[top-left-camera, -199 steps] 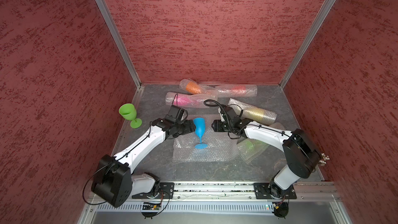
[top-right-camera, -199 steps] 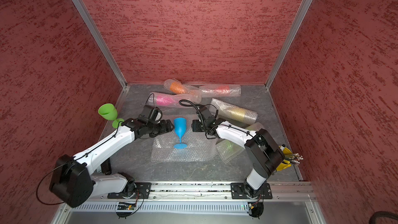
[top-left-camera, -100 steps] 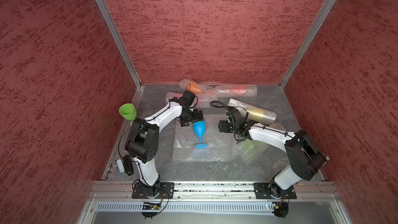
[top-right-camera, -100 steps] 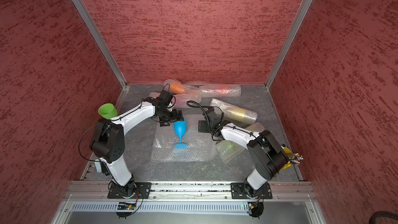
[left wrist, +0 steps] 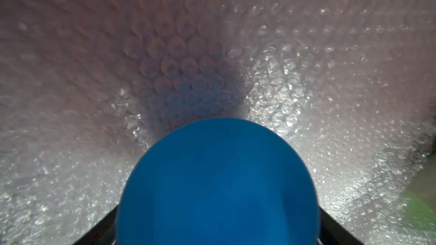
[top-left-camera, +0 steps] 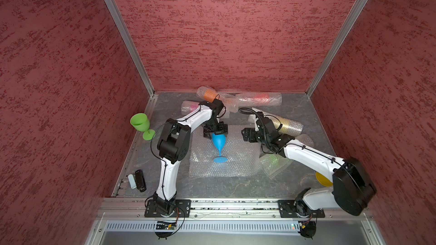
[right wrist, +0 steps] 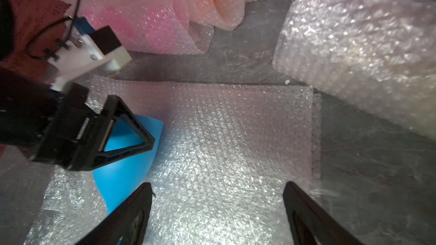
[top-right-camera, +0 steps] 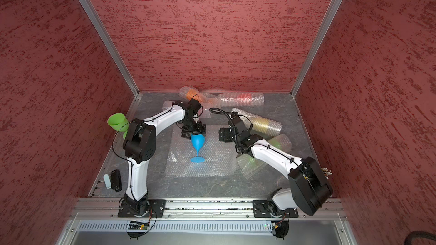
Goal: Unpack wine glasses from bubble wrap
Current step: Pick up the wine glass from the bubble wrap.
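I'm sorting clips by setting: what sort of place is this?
Likely a lab robot cell: red textured panels in aluminium framing enclose a grey tabletop; left arm and right arm bolt to a front rail.

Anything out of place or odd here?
Nothing looks spilled or broken. Two stray items stand out: a black oblong device and a pale piece lying side by side at the left front edge of the grey tabletop, unrelated to unwrapping.
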